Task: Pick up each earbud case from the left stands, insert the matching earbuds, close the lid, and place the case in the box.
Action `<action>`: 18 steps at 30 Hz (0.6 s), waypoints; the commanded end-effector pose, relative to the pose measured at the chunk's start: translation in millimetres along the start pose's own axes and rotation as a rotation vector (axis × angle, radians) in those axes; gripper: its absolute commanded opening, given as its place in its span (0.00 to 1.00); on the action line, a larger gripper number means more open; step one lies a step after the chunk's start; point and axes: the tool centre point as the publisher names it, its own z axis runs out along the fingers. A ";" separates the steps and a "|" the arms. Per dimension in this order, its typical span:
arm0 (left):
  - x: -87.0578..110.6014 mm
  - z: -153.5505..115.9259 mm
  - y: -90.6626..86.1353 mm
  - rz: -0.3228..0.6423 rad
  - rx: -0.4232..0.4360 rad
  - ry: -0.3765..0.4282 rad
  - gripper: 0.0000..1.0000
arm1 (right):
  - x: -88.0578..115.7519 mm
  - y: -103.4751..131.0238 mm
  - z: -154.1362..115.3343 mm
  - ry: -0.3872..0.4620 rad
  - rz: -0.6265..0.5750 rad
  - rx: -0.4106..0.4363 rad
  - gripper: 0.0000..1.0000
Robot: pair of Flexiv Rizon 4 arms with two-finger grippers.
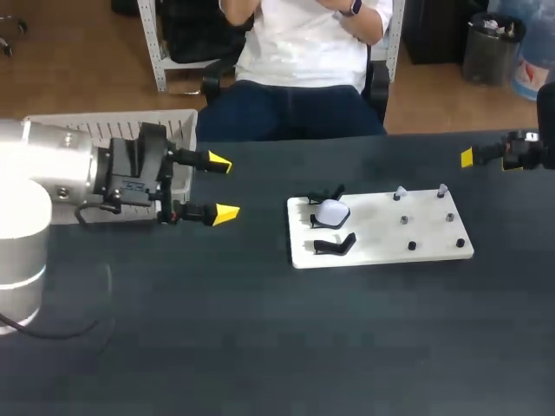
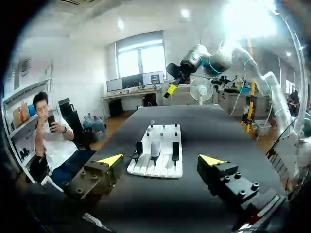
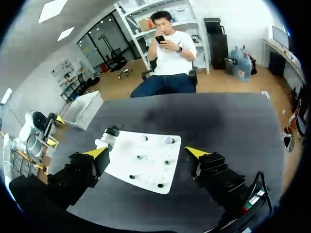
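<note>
Left gripper (image 1: 221, 188) was held with fingers apart beside the box (image 1: 113, 126), left of the board (image 1: 434, 247), seemingly staged for the white case (image 1: 331, 211) cradled on its middle stand, while the right gripper (image 3: 146, 153), likewise parted, was kept far right, clear.

Bare tabletop (image 1: 260, 329) lies between my left gripper (image 1: 224, 188) and the white board (image 1: 373, 236), free to cross. On the board's left side, black stands (image 1: 335, 245) and the earbud case (image 1: 331, 211) block. Small pegs (image 1: 405, 220) stud its right half. Box (image 1: 104, 130) sits just behind that gripper.
</note>
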 end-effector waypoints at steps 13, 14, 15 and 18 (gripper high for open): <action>2.8 50.2 -10.3 -0.027 -0.021 0.190 1.00 | 0.3 0.1 -0.2 0.000 -0.001 0.001 1.00; 2.8 50.2 -10.3 -0.027 -0.021 0.190 1.00 | 0.3 0.1 -0.2 0.000 -0.001 0.001 1.00; 2.8 50.2 -10.3 -0.027 -0.021 0.190 1.00 | 0.3 0.1 -0.2 0.000 -0.001 0.001 1.00; 2.8 50.2 -10.3 -0.027 -0.021 0.190 1.00 | 0.3 0.1 -0.2 0.000 -0.001 0.001 1.00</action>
